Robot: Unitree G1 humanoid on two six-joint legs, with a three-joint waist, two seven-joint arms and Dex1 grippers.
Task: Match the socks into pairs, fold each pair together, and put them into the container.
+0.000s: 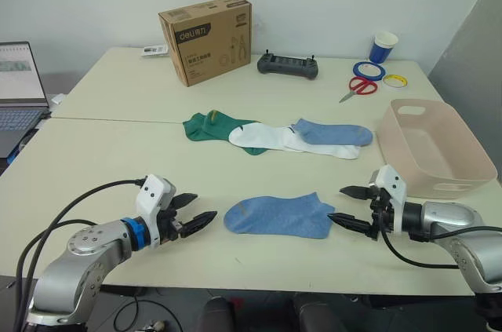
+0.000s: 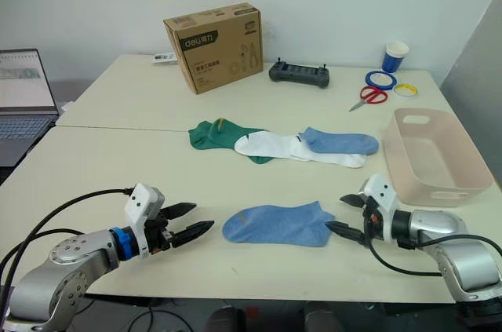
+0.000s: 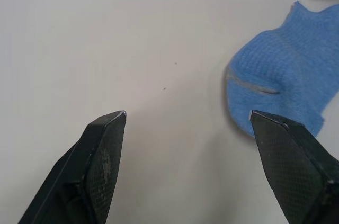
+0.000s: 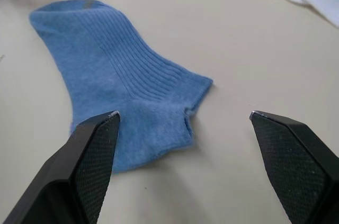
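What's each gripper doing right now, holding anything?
Left gripper: open, empty, beside the near blue sock.
Right gripper: open, empty, at that sock's other end.

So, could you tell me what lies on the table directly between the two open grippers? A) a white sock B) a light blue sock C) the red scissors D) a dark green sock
B: a single light blue sock lies flat on the table between the left gripper and the right gripper, untouched by either.
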